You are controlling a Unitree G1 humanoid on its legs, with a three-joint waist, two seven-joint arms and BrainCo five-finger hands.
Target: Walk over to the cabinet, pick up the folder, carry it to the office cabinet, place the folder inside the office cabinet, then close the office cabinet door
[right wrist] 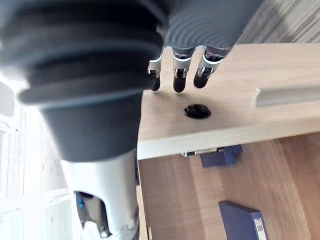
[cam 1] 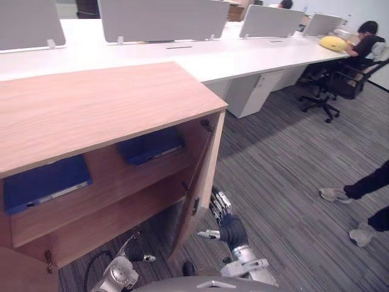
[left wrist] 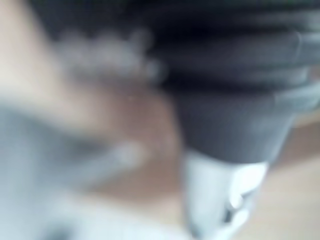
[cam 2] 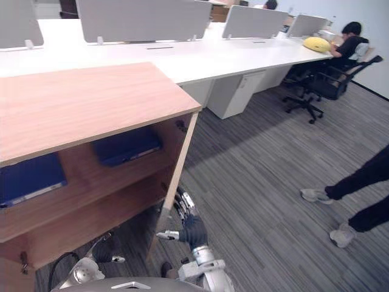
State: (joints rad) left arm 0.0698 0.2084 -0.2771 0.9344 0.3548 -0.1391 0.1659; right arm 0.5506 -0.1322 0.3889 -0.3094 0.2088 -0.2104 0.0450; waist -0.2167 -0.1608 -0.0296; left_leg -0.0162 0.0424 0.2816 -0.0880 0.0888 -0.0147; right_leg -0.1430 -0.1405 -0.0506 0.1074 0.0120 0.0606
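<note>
Your right hand (cam 1: 223, 220) rests straight fingers on the office cabinet's (cam 1: 91, 109) open door (right wrist: 235, 75); two dark-blue folders (cam 1: 149, 145) lie shelved inside, grey striped carpet (cam 1: 285, 182) below. Left hand (cam 1: 134, 250): open and empty.

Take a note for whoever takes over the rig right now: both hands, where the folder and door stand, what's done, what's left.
Right hand: open, straight fingers against the outer face of the cabinet door.
Left hand: low, in front of the cabinet.
Blue folder lies on the upper shelf, a second blue folder further left.
Done: folder looks placed.
Left: swing the open door wider.
</note>
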